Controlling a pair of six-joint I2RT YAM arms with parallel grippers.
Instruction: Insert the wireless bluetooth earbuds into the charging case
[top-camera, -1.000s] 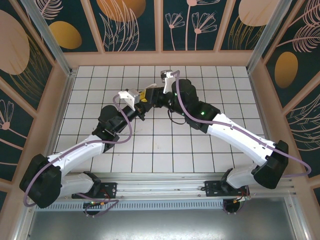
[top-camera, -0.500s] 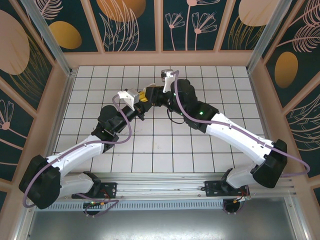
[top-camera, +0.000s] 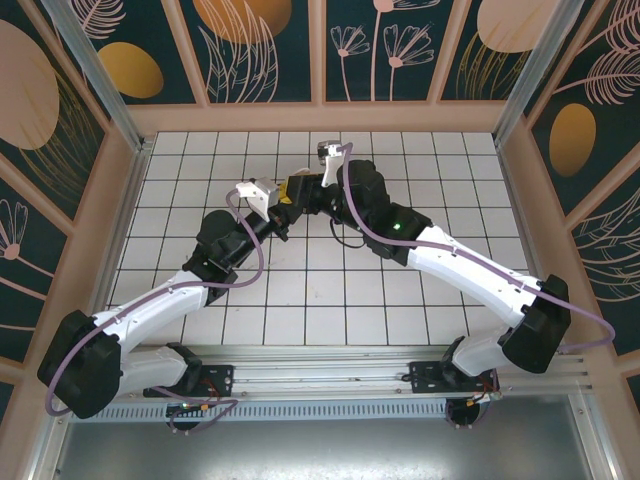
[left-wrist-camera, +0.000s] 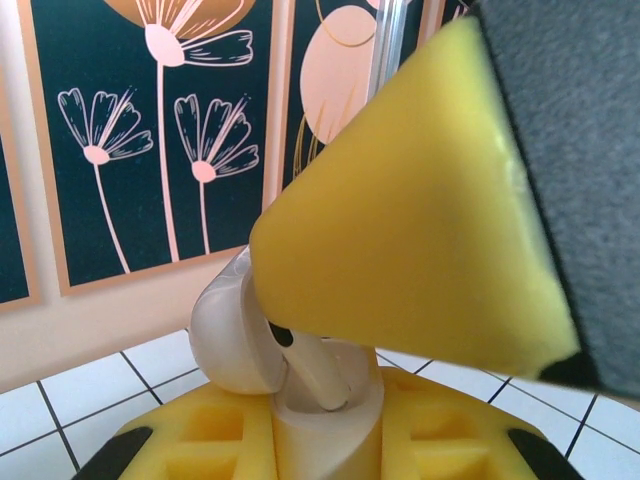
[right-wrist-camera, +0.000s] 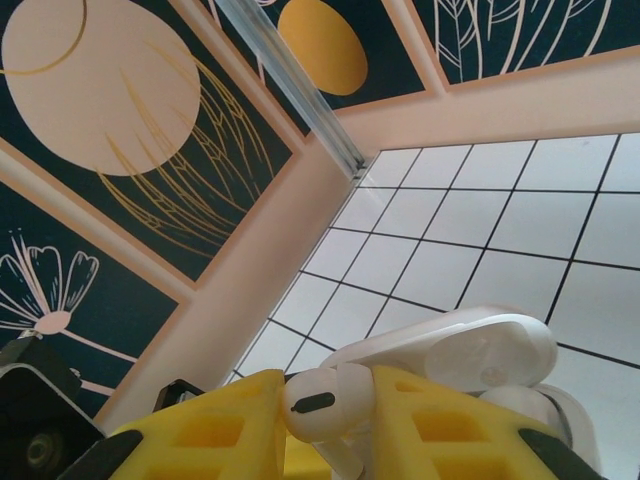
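Right arm has edged toward the left arm since the earlier frames, and we note the right hand (top-camera: 300, 190) now sits tight against the left hand (top-camera: 286, 207) above the middle of the table (top-camera: 420, 300); the left arm looks unchanged. The left hand is clamped on the white charging case (left-wrist-camera: 325, 430), its lid (left-wrist-camera: 230, 335) swung open. The right hand is pinched on one white earbud (right-wrist-camera: 315, 403), which sits just beside the open lid with its stem angled down toward the case mouth. We judge the insertion begun but the earbud not yet seated, so lining the stem up with its socket matters next.
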